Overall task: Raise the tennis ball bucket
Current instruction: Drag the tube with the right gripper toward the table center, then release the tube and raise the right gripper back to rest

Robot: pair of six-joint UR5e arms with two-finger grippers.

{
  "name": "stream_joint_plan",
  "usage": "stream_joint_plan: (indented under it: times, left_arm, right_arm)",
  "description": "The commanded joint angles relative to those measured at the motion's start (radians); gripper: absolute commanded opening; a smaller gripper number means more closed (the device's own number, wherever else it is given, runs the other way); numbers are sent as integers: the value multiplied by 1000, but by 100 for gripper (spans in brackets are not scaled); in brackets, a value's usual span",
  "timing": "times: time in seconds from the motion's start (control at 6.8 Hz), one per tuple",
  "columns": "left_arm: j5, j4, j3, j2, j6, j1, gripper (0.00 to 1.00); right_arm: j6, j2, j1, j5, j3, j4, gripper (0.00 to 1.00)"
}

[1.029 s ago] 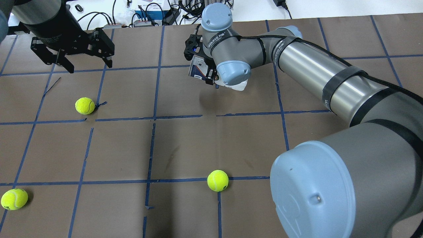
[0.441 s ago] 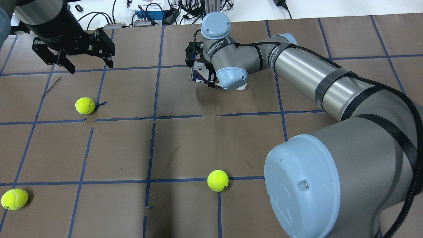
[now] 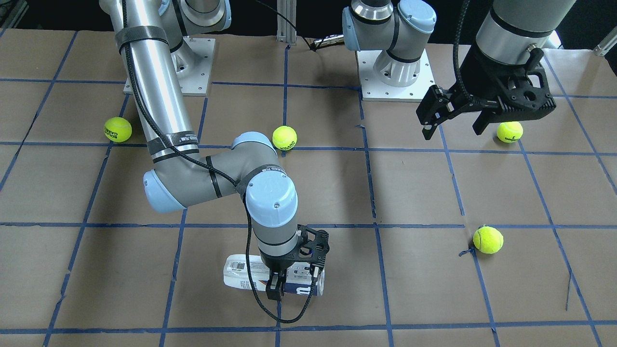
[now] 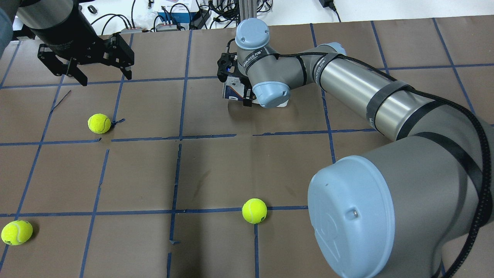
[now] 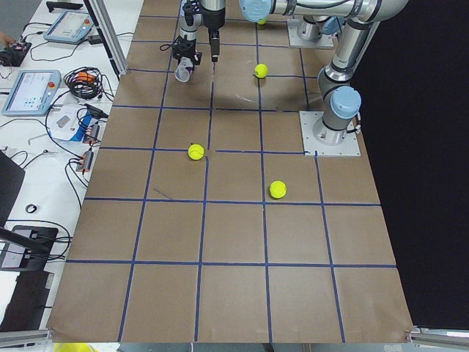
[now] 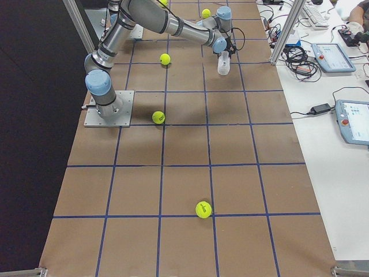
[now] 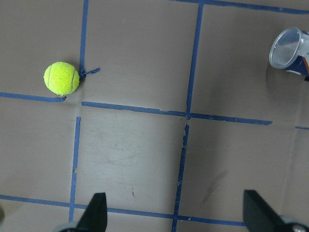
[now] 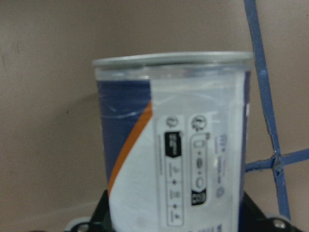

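The tennis ball bucket (image 3: 241,272) is a clear can with a white and navy label and lies on its side at table level at the far middle. My right gripper (image 3: 294,285) comes down from above and is opening around its middle. The overhead view shows the navy end (image 4: 228,94) under the right gripper (image 4: 234,88). In the right wrist view the can (image 8: 183,145) fills the space between the fingers. I cannot tell whether it touches the table. My left gripper (image 4: 102,75) is open and empty, hovering at the far left. Its wrist view shows the can's open mouth (image 7: 289,48).
Several yellow-green tennis balls lie loose on the brown paper: one near the left gripper (image 4: 99,123), one at the near middle (image 4: 254,211), one at the near left (image 4: 16,232). Cables and boxes (image 4: 170,17) sit beyond the far edge.
My right gripper has come down with the bucket in it, from just above the table to table level. The left arm has barely moved.
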Motion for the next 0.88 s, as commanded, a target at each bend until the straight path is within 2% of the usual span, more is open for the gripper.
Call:
stream_joint_plan:
  times: [0.0, 0.15, 0.44, 0.59, 0.74]
  left_arm:
    - [0, 0, -2, 0, -1, -1, 100]
    - [2, 0, -5, 0, -1, -1, 100]
    - [-3, 0, -9, 2, -7, -4, 100]
    - [-17, 0, -26, 9, -5, -3, 100]
    - [-41, 0, -17, -4, -14, 0, 100]
  right_arm:
    - [2, -8, 0, 7, -3, -4, 100]
    - [2, -13, 0, 39, -7, -7, 100]
    - [85, -86, -5, 41, -55, 1, 100]
    - [233, -132, -6, 39, -58, 7, 100]
    - [350, -182, -35, 36, -57, 78, 100]
